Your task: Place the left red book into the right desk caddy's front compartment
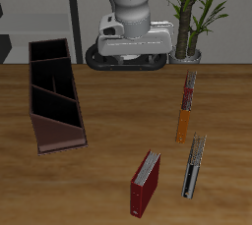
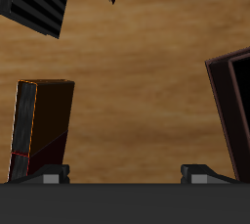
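The left red book (image 1: 189,84) is slim and bright red. It lies far back on the table near a plant, end to end with a slim orange book (image 1: 182,124). The right desk caddy (image 1: 54,91) is a long dark maroon box with dividers, its sloped low end toward the table's front edge; its wall also shows in the wrist view (image 2: 234,111). My gripper (image 1: 128,57) hangs high over the table's back, far from both. In the wrist view the gripper (image 2: 127,174) is open and empty. A dark book with orange-red edges (image 2: 44,130) shows there; I cannot tell which one it is.
A thick dark-red book with white pages (image 1: 145,183) stands near the table's front edge. A slim dark book (image 1: 194,165) lies beside it. A potted plant (image 1: 192,13) stands at the back near the red book.
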